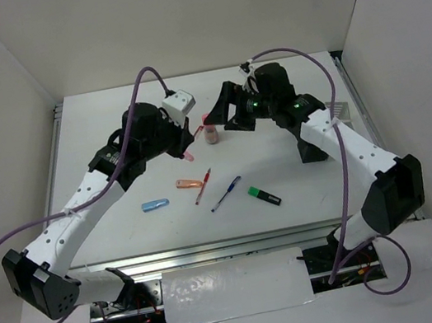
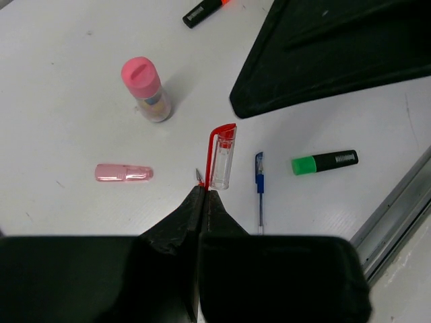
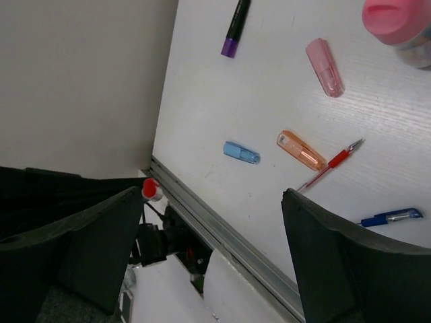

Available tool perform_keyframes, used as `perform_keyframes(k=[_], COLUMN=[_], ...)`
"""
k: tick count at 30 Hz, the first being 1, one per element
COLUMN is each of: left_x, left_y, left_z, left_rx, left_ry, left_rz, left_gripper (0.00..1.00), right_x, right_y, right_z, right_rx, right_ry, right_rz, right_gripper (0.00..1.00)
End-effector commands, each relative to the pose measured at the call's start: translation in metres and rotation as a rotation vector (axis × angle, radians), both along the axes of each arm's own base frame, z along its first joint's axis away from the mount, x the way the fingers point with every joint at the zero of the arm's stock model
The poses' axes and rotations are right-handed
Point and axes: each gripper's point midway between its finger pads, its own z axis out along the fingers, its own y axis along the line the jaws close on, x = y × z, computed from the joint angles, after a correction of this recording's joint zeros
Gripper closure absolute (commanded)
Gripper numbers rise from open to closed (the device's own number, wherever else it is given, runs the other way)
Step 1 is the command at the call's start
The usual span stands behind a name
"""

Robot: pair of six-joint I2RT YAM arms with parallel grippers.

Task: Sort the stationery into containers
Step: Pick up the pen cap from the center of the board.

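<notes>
Clenched left end effector [image 2: 202, 192], a red-clipped clear cap [image 2: 223, 158] beside its tips; right end effector [image 3: 212, 195] released near the pink-capped cylinder [image 1: 211, 131] on the surface [image 1: 309, 212] — only the right wrist view shows a purple-tipped marker [image 3: 235, 23].

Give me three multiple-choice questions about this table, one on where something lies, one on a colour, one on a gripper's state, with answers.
1. Seen from above, which item lies furthest left on the table? A green highlighter B blue cap C blue pen
2. What colour is the little bottle's lid? A pink B orange C green
3. How is the right gripper? A shut on the red pen B shut, empty C open, empty
Answers: 1 B, it lies left of everything else. 2 A, the lid is pink. 3 C, its fingers stand wide apart, nothing between.
</notes>
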Motion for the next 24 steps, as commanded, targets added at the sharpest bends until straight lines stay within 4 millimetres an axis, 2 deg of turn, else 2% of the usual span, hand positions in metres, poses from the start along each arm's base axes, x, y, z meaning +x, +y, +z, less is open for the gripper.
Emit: perform_keyframes(k=[1, 5, 9, 18, 24], left_x=[0.010, 0.009, 0.011, 0.015, 0.019], left_y=[-0.008, -0.015, -0.016, -0.019, -0.019], left_z=[0.014, 0.015, 0.015, 0.014, 0.015], left_rx=[-0.045, -0.063, -0.063, -0.064, -0.070], left_ry=[-0.017, -0.008, -0.008, 0.000, -0.001], left_rz=[0.028, 0.003, 0.001, 0.008, 0.030], left_gripper=[1.00, 1.00, 1.00, 1.00, 1.00], right_x=[0.014, 0.019, 0.020, 0.010, 0.012], right_y=[0.014, 0.024, 0.029, 0.046, 0.054], right_z=[0.020, 0.021, 0.027, 0.030, 0.027], right_rx=[0.058, 0.071, 0.098, 0.157, 0.156], right_ry=[-0.023, -0.017, -0.019, 0.022, 0.036], right_rz=[-0.020, 0.005, 0.037, 0.096, 0.099], right_gripper=[0.10, 0.15, 0.28, 0.30, 0.33])
